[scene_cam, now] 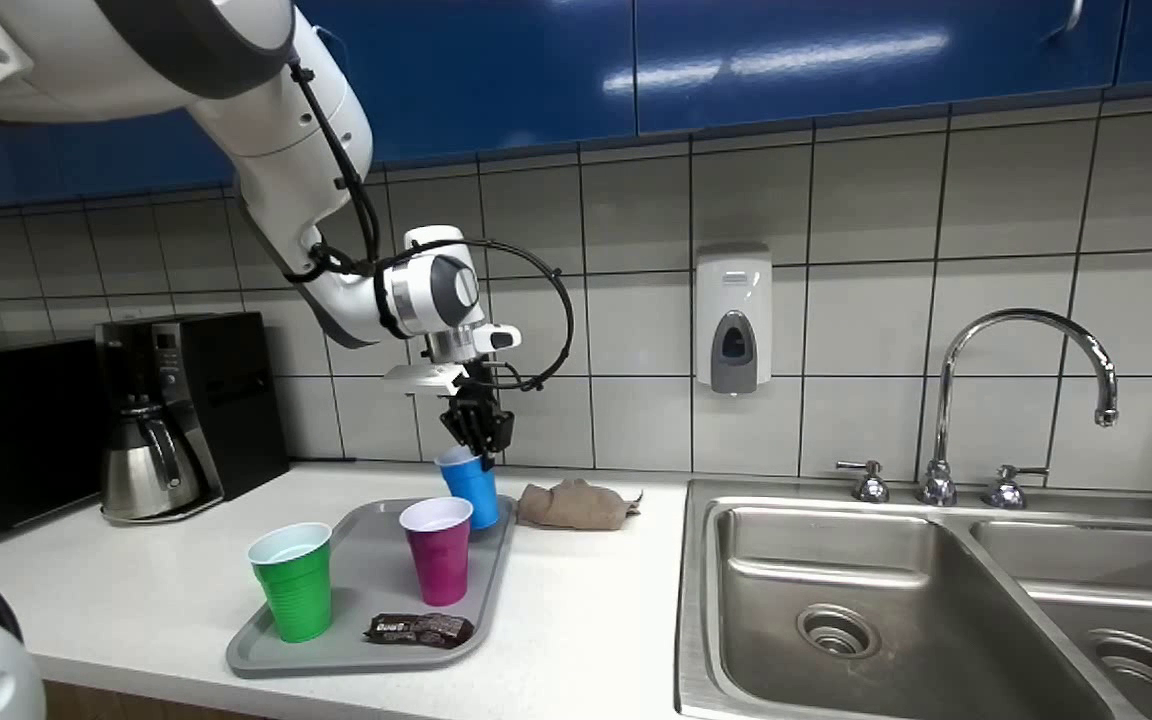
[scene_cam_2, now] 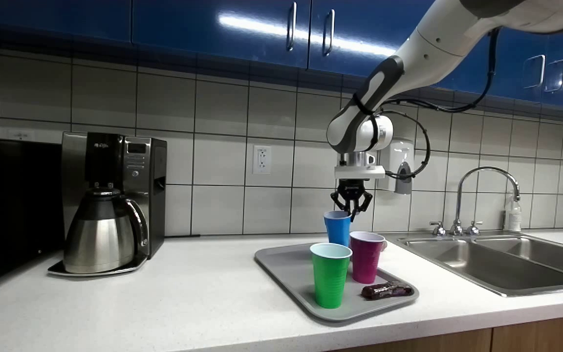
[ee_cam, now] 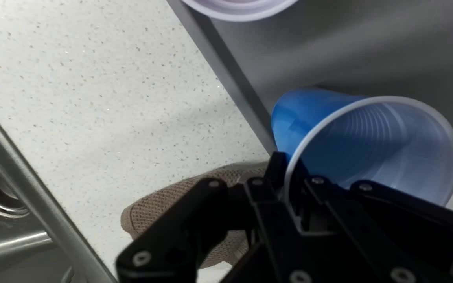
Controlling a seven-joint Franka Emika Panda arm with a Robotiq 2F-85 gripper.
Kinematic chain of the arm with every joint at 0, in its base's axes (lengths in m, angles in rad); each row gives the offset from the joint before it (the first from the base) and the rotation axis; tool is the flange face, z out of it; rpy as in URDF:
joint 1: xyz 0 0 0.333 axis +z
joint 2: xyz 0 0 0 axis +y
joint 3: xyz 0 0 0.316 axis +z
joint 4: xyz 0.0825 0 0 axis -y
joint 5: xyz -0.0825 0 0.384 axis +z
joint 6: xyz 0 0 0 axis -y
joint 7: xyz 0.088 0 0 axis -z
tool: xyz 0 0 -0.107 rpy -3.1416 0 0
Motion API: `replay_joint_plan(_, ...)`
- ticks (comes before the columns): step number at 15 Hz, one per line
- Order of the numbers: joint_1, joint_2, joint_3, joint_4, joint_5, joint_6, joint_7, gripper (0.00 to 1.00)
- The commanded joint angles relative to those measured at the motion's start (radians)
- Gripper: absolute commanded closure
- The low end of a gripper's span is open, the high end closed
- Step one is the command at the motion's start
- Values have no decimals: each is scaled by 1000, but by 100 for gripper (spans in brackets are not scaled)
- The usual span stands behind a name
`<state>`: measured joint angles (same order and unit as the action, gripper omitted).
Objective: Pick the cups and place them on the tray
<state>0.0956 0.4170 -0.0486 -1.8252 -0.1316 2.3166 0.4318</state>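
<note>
Tray on the surface, coffee maker left, sink right
In an exterior view, 2 cups stand on the tray: the front cup at left, the middle cup behind and right, the bar before it. At the back right corner is the rear cup, its rim in the hand; the cloth lies just right of that corner.

Tray in both exterior views, wrist view close, downward
</note>
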Motion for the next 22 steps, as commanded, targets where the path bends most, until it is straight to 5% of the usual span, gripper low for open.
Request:
replay_joint_plan(1,9,61,13,83,25,-21,-43,99)
replay_joint_plan(16,2,131,22,154,105,-50,-109,99)
replay_joint_plan(17,3,131,20,155,104,-53,-107,69)
replay_joint_plan(19,3,131,20,155,103,-55,-107,63)
replay_joint_plan(22,6,124,19,146,99,-56,-106,40)
